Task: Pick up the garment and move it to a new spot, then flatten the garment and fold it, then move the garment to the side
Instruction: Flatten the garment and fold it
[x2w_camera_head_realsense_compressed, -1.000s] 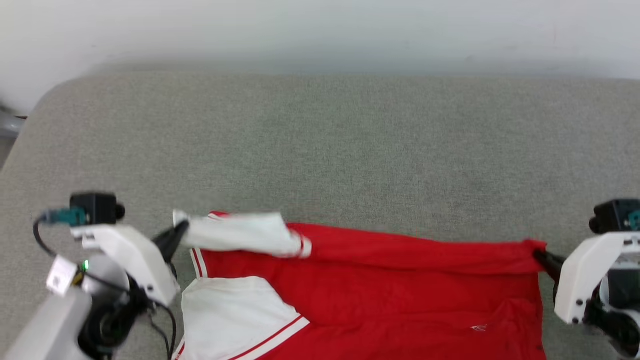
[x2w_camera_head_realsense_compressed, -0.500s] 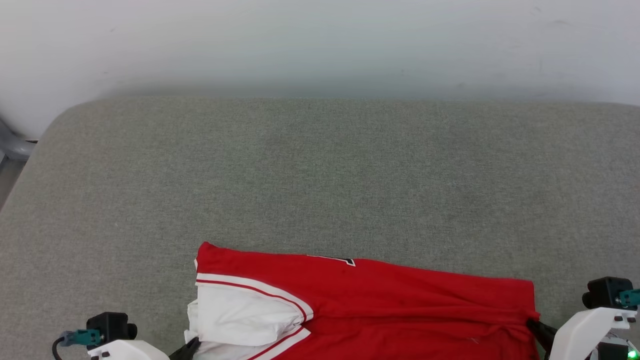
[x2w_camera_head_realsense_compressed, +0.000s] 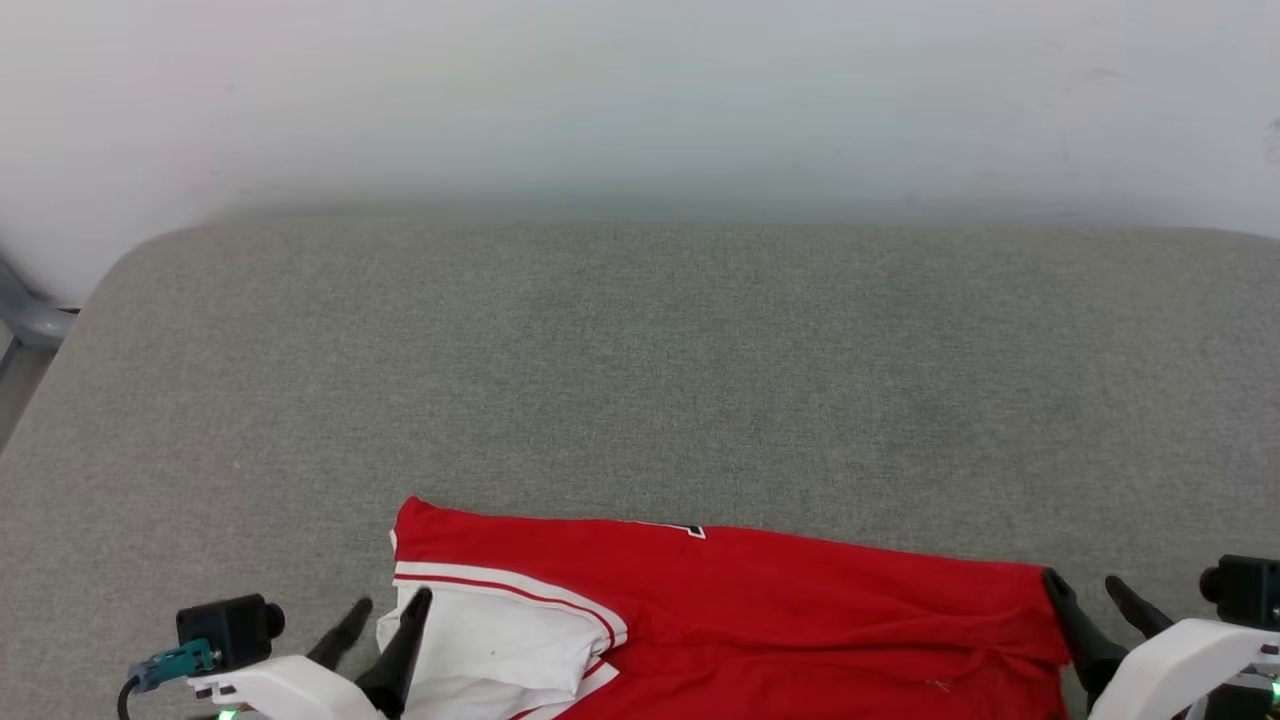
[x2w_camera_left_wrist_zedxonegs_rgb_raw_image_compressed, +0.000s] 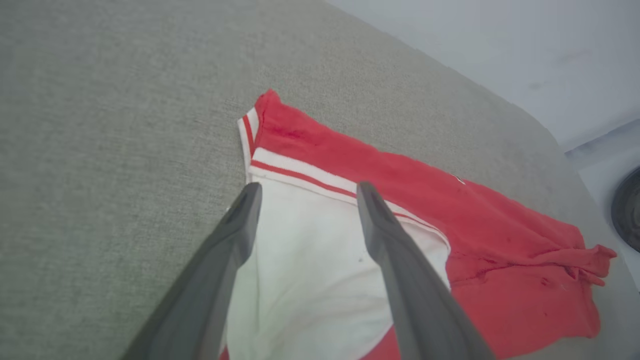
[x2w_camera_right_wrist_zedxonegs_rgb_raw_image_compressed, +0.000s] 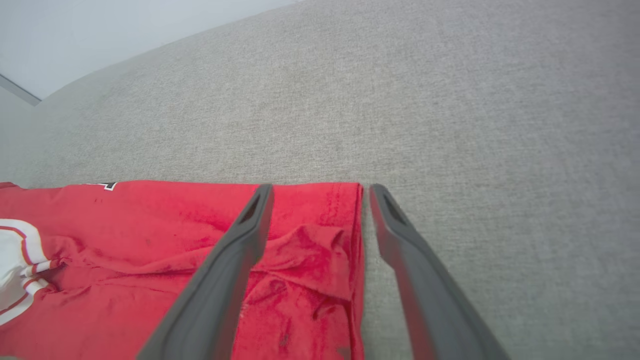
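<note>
You had a plain white wall (x2w_camera_head_realsense_compressed: 640, 90) behind a big grey fabric cushion (x2w_camera_head_realsense_compressed: 640, 380), rounded corners, soft even light.

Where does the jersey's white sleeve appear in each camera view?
Head view: white sleeve at the bottom, left of centre, beside the left gripper.
Left wrist view: sleeve lower centre, between that gripper's fingers.
Right wrist view: sleeve a sliver at the left edge.
Shared landmark: the red-and-white striped trim bordering it.

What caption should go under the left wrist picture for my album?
Left gripper, open, at the white sleeve of the red jersey on a grey fabric surface.
</note>
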